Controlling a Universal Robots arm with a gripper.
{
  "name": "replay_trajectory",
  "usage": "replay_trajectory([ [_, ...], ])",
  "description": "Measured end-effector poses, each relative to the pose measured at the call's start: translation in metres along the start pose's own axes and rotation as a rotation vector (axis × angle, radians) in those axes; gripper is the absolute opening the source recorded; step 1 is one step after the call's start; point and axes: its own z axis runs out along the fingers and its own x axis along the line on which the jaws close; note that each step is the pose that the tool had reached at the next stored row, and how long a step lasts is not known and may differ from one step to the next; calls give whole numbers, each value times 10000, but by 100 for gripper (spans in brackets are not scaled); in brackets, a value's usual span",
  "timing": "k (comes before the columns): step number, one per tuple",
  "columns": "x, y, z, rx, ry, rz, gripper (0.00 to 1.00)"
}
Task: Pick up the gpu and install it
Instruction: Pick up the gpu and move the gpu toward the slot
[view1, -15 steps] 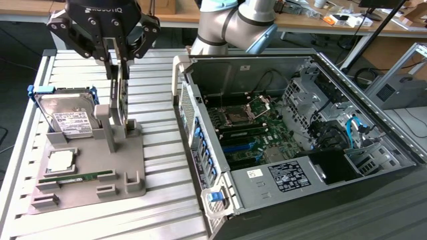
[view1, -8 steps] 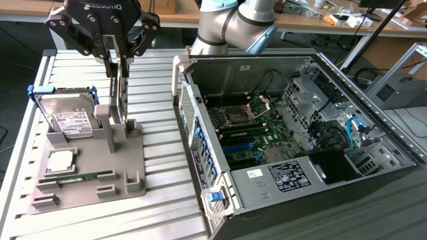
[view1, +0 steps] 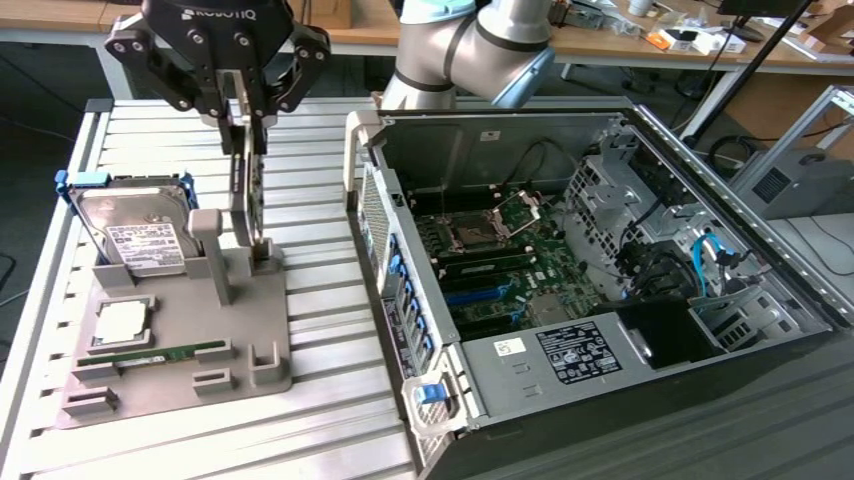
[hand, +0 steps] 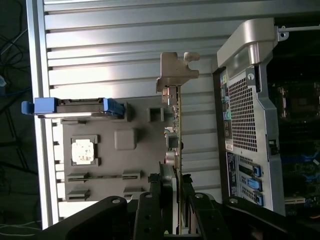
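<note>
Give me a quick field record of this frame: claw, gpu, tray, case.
claw: closed on the upper part of the gpu, above the tray
gpu pose: upright on edge, lower end at the tray's slot; seated or lifted, cannot tell
tray: gray, on the slatted table, at the exterior view's left
also on tray: hard drive, processor, RAM stick
case: open, at the exterior view's right, motherboard exposed
gpu installed: no
</note>
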Motion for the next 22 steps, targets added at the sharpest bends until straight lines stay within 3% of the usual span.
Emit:
replay_trajectory([
  [22, -192, 15, 5, 2, 21, 2, 27],
])
